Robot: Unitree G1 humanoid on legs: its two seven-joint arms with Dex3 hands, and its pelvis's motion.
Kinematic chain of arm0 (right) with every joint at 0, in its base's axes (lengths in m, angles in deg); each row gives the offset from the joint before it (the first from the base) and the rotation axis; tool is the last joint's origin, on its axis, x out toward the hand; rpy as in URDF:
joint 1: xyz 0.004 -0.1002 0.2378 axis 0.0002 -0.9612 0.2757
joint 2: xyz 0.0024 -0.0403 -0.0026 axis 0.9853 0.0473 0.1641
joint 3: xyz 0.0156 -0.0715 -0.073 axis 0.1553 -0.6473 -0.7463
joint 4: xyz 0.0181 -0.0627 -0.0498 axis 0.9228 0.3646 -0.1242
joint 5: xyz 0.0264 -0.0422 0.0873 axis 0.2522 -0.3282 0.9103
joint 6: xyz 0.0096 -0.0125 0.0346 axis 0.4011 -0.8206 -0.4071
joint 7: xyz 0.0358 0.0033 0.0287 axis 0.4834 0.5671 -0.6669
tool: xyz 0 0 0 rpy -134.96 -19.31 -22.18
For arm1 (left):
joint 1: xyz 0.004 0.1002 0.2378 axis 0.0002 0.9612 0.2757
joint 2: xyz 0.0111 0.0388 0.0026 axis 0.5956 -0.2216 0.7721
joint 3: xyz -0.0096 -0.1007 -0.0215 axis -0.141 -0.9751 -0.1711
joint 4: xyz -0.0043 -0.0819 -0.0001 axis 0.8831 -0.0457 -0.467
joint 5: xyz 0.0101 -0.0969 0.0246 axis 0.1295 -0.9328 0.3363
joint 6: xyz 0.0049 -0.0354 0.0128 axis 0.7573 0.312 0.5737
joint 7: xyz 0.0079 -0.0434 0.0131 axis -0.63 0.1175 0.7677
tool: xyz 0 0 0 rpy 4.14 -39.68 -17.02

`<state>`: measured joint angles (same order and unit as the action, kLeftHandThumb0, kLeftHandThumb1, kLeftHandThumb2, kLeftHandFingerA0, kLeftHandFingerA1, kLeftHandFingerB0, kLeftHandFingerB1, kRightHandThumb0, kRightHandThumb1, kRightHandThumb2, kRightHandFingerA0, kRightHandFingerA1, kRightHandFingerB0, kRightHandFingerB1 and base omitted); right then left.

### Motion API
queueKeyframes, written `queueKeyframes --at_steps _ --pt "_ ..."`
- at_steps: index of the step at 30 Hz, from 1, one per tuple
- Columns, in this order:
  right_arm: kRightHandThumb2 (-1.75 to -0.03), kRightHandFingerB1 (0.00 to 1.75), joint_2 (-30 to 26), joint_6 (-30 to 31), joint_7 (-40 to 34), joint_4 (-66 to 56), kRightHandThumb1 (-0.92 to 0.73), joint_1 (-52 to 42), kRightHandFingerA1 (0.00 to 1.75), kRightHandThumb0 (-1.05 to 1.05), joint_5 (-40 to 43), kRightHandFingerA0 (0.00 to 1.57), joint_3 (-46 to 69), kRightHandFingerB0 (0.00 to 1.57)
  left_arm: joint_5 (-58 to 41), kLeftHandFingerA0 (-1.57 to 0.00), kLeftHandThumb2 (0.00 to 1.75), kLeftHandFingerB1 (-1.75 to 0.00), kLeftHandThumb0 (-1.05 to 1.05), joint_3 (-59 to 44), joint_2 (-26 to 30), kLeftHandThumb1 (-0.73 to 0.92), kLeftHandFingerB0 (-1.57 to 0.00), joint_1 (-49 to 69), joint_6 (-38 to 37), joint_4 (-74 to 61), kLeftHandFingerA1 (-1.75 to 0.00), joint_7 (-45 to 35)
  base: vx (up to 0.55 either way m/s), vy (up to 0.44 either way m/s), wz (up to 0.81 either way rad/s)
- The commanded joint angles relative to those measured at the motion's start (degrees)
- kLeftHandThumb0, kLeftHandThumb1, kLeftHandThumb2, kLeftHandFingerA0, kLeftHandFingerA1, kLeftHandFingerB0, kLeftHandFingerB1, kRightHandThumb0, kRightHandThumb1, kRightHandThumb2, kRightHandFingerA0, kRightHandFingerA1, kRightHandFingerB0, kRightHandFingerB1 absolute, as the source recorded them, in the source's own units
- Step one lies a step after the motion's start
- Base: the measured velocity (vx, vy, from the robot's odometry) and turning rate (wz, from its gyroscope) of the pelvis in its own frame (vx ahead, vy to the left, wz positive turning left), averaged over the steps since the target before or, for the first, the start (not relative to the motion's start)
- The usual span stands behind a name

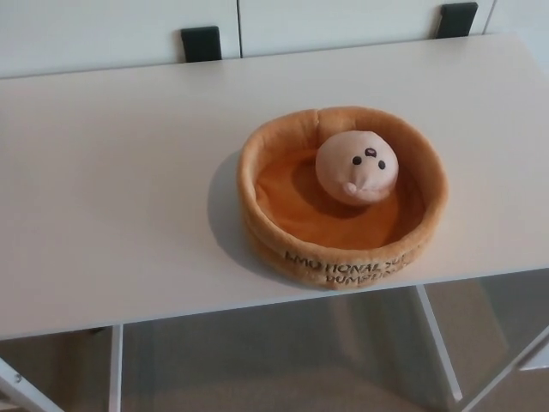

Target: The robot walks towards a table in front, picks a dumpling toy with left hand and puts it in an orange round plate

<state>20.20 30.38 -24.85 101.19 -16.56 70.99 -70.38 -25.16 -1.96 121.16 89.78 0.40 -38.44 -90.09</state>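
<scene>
Neither hand shows; the dumpling toy (357,167) sits inside the orange plate (268,146), so placing looks done.

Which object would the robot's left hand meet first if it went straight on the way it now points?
That cannot be judged: neither hand shows in the head view now, so no pointing line exists. Only the dumpling toy, lying inside the orange plate on the white table, is visible.

orange round plate (343,262) outer wall, dark lettering, seemingly "EMOTIONAL … DUMPLINGS"
</scene>
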Motion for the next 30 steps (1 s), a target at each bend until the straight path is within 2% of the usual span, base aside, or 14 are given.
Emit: queueKeyframes --at_steps 1,2,5,6,8,9,14,15,16,21,22,27,28,30 --pt "-0.59 0.35 -0.3 0.8 -1.2 0.1 -0.6 -0.6 0.52 -0.33 -0.7 0.75 -0.1 0.43 -7.6 -0.55 0.57 -0.39 -0.39 -3.4 -6.3 0.57 -0.49 -20.6 -6.5 36.9 -0.5 15.4 0.0 0.0 0.0" --pt "-0.59 0.35 0.3 1.0 -1.8 0.1 -0.59 -0.9 0.49 -0.33 -0.8 0.75 -0.2 0.44 -9.7 -0.62 0.59 -0.48 -0.37 -5.8 -6.6 0.65 -0.64 -21.0 -6.4 39.0 -0.66 17.6 0.0 0.0 0.0" --pt "-0.59 0.34 0.3 0.8 -1.4 -0.1 -0.62 -0.9 0.44 -0.33 -1.0 0.71 -0.6 0.42 -10.3 -0.48 0.58 -0.51 -0.39 -7.3 -8.2 0.59 -0.7 -22.0 -5.7 41.9 -0.56 23.9 0.0 0.0 0.0" --pt "-0.59 0.35 0.0 0.8 -1.4 0.4 -0.62 -0.7 0.44 -0.32 -1.3 0.72 -0.8 0.42 -11.6 -0.55 0.58 -0.35 -0.36 -8.0 -10.1 0.62 -0.34 -22.7 -8.0 45.7 -0.48 24.2 0.0 0.0 0.0" --pt "-0.61 0.35 -0.5 0.9 -1.0 0.2 -0.62 0.1 0.46 -0.31 -1.0 0.74 -0.6 0.42 -11.3 -0.56 0.61 -0.34 -0.38 -7.2 -10.5 0.67 -0.31 -23.9 -10.1 47.5 -0.47 22.9 0.0 0.0 0.0" --pt "-0.72 0.44 -0.8 1.0 -0.4 0.1 -0.49 0.6 0.56 -0.38 0.0 0.7 0.4 0.37 -10.3 -0.49 0.88 -0.47 -0.53 -5.9 -10.6 0.57 -0.25 -24.2 -12.1 48.1 -0.59 22.5 0.0 0.0 0.0" --pt "-0.72 0.44 -0.9 1.0 -0.3 0.1 -0.49 0.6 0.56 -0.38 0.1 0.7 0.5 0.37 -10.2 -0.49 0.88 -0.47 -0.53 -5.6 -10.6 0.57 -0.25 -25.4 -13.6 50.8 -0.59 23.4 0.0 0.0 0.0" --pt "-0.77 0.45 -0.7 -0.3 -0.6 -1.4 -0.53 0.7 0.56 -0.42 -0.6 0.66 -0.4 0.38 -10.9 -0.52 0.62 -0.34 -0.44 -6.2 -10.6 0.73 -0.35 -24.2 -14.7 50.6 -0.45 24.9 0.0 0.0 0.0" --pt "-0.61 0.34 -0.7 -0.7 -0.5 -1.9 -0.66 0.3 0.47 -0.32 -0.8 0.74 -0.7 0.43 -11.1 -0.53 0.61 -0.35 -0.45 -6.3 -10.3 0.71 -0.36 -23.8 -15.7 50.8 -0.45 25.0 0.0 0.0 0.0" --pt "-0.61 0.34 -0.7 -0.7 -0.4 -2.3 -0.66 0.0 0.47 -0.32 -0.7 0.74 -0.8 0.43 -11.3 -0.53 0.61 -0.35 -0.45 -5.9 -10.1 0.71 -0.36 -24.6 -17.4 53.2 -0.45 25.9 0.0 0.0 0.0" --pt "-0.78 0.45 -0.8 -0.4 -0.4 -2.1 -0.55 0.4 0.56 -0.43 -0.8 0.68 -0.8 0.38 -11.4 -0.53 0.62 -0.35 -0.43 -5.8 -10.1 0.74 -0.36 -25.1 -17.6 53.9 -0.43 26.0 0.0 0.0 0.0" --pt "-0.78 0.45 -0.8 0.0 -0.5 -1.9 -0.55 1.1 0.56 -0.43 -0.9 0.68 -0.8 0.38 -12.1 -0.53 0.62 -0.35 -0.43 -4.8 -10.0 0.74 -0.36 -26.3 -18.7 56.2 -0.43 26.9 0.0 0.0 0.0" --pt "-0.61 0.35 -0.9 -0.6 -0.2 -2.2 -0.66 1.1 0.46 -0.31 -0.8 0.75 -0.8 0.43 -11.9 -0.52 0.63 -0.35 -0.45 -4.3 -10.1 0.75 -0.38 -26.9 -18.6 56.2 -0.42 27.1 0.0 0.0 0.0" --pt "-0.61 0.35 -1.0 -0.9 -0.1 -2.3 -0.66 1.1 0.46 -0.31 -0.8 0.75 -0.7 0.43 -12.1 -0.52 0.63 -0.35 -0.45 -3.7 -10.0 0.75 -0.38 -27.3 -18.8 56.5 -0.42 27.3 0.0 0.0 0.0"
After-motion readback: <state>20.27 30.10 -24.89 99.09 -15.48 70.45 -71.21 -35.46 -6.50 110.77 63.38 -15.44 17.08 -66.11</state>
